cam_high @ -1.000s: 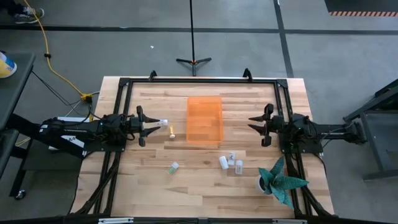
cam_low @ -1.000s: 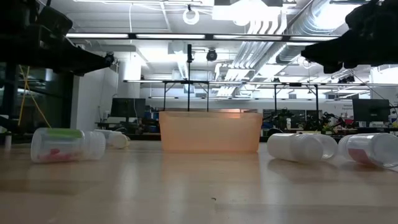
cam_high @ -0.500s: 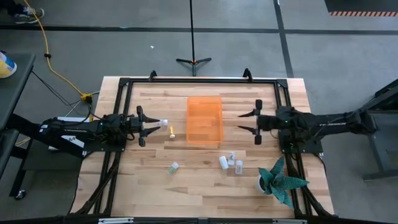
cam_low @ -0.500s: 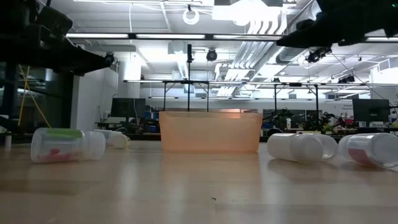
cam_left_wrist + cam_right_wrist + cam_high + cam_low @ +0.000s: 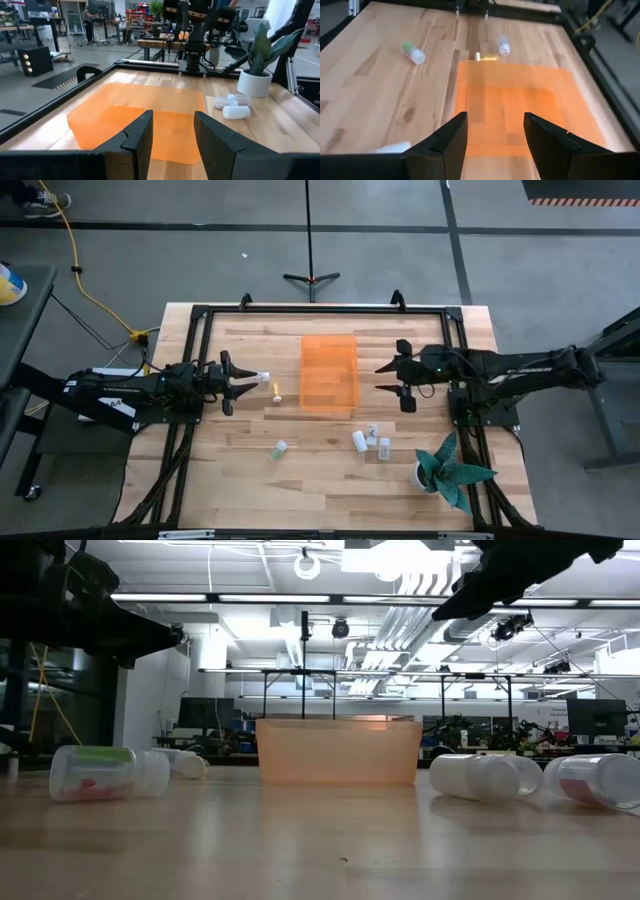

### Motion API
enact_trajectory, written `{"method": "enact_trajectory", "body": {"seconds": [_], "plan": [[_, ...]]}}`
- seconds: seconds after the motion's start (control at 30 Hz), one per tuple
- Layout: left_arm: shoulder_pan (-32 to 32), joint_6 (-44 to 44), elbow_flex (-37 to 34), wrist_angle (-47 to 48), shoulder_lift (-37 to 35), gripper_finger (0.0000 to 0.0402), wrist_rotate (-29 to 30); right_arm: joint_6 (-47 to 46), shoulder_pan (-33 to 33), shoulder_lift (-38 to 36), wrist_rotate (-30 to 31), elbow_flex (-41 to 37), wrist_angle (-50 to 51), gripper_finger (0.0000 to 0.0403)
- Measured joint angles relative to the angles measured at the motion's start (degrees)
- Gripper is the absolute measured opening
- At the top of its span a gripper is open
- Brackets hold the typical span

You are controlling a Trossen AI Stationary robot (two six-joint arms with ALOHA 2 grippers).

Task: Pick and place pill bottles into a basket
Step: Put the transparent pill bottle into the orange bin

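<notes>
The orange basket (image 5: pixel 329 373) stands at the table's middle, toward the far side. My left gripper (image 5: pixel 243 382) is open and empty to its left. A white bottle (image 5: pixel 262 378) and an amber bottle (image 5: pixel 275 391) lie on their sides between that gripper and the basket. My right gripper (image 5: pixel 383 378) is open and empty above the table, just right of the basket (image 5: pixel 520 105). A green-labelled bottle (image 5: pixel 279 448) lies near the table's front left. Three white bottles (image 5: pixel 371 441) lie on their sides right of it.
A teal plant in a white pot (image 5: pixel 450 470) stands at the front right corner, close to the three white bottles. A black frame (image 5: pixel 320 308) runs along the table's far edge and sides. Bare wood lies in front of the basket.
My right gripper has gone toward the table's left edge, from over the right frame to just beside the basket's right wall, staying open. The bottles and the basket have not moved.
</notes>
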State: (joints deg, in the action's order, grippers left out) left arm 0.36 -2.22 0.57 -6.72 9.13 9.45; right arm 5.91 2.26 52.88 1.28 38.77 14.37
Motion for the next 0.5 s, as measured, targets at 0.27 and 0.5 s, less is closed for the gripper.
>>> {"method": "enact_trajectory", "body": {"seconds": [0.27, 0.5], "plan": [[0.0, -1.07, -0.01, 0.0, 0.0, 0.0177, -0.06, -13.94, -0.04, 8.38, 6.94, 5.87, 2.12, 0.0191], [0.0, 0.64, 0.01, 0.0, 0.0, 0.0177, 0.4, -37.03, -0.04, 17.44, 8.59, 14.8, 12.8, 0.0192]]}}
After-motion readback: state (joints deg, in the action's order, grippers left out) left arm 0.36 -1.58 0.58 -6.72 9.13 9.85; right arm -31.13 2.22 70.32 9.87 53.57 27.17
